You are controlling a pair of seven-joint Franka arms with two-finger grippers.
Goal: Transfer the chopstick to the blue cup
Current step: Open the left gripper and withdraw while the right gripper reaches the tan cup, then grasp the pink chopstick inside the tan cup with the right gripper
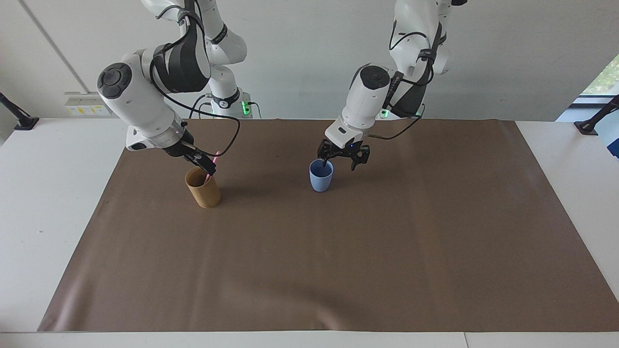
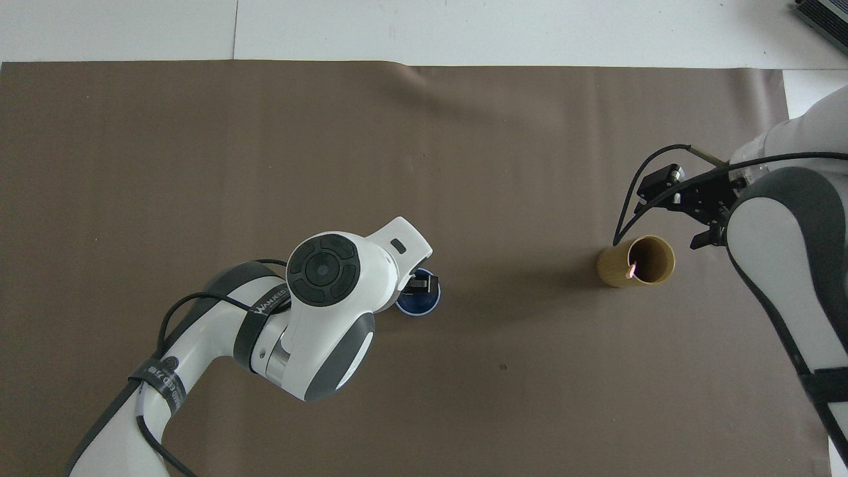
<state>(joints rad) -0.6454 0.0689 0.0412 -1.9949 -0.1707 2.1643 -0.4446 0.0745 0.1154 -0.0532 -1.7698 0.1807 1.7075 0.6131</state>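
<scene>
Seen across a brown mat [image 1: 338, 251] on a white table [image 1: 48, 193]: a long, thin, straight pink chopstick [image 1: 215, 155], standing tilted in a tall tan bamboo-coloured cylindrical cup [image 1: 203, 187], top end leaning out past the rim. Right gripper [image 1: 205, 166] still above and to the side of that rim, fingers apart, not yet around the exposed pink shaft; contact not clear, no clamp visible. From overhead, only the pink tip [image 2: 632, 269] showing inside the tan cup [image 2: 636, 261], just beside the right gripper [image 2: 686, 199]. Toward the left arm's end, a small matte light-blue handleless cup [image 1: 321, 175], upright, tapering to its base, nothing in it, well apart from the tan cup. Left gripper [image 1: 344, 158] just above its rim, fingers spread wide and holding nothing, one fingertip at the rim, the other out to the side. From overhead, blue cup [image 2: 418, 300] half hidden under the left gripper [image 2: 421, 285]. Judged light, stiff and smooth, so prone to swivel or slip in a loose pinch; best taken on the bare upper shaft just above the tan rim, squarely across its width, then lifted along its own lean to avoid tipping the cup. Step in hand, by the look of it: coming down toward the stick; transfer itself not yet done.
</scene>
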